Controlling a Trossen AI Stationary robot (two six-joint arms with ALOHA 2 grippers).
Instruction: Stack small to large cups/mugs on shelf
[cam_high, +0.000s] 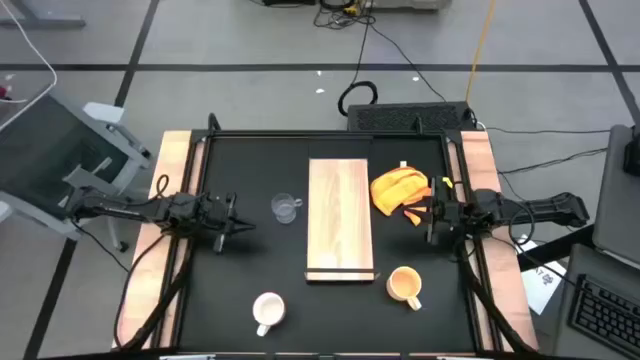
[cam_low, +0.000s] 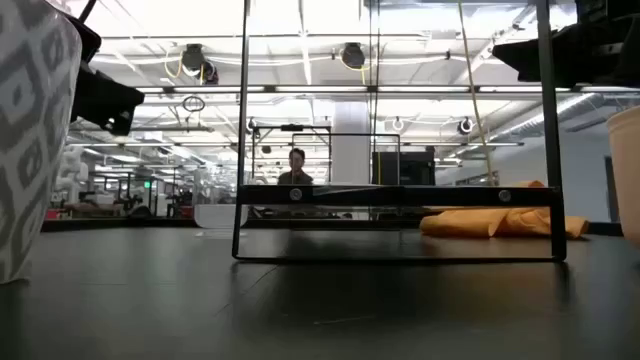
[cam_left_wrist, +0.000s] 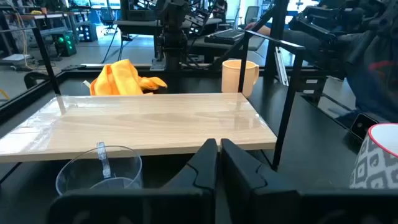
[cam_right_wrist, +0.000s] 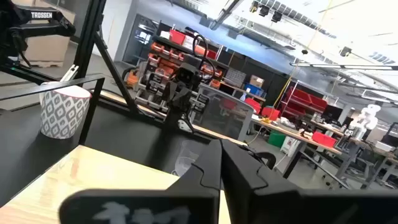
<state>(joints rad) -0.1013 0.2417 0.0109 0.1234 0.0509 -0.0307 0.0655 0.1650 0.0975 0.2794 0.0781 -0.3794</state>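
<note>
The light wooden shelf board (cam_high: 340, 220) lies mid-table, its raised lip (cam_high: 340, 275) at the near end. It also shows in the left wrist view (cam_left_wrist: 137, 121). The clear glass cup (cam_high: 286, 208) stands upright left of the board, just ahead of my left gripper (cam_left_wrist: 99, 171). The white patterned mug (cam_high: 268, 310) stands near the front edge, left of the board. The orange-yellow mug (cam_high: 404, 285) stands at the front, right of the board. My left gripper (cam_high: 232, 225) is shut and empty, left of the glass cup. My right gripper (cam_high: 432, 215) is shut and empty, right of the board.
An orange-yellow cloth (cam_high: 400, 190) lies crumpled at the board's far right corner, close to my right gripper. Thin black posts (cam_left_wrist: 289, 93) stand at the board's corners. Bare black tabletop (cam_high: 250, 260) shows between the cups and the wooden side rails (cam_high: 150, 260).
</note>
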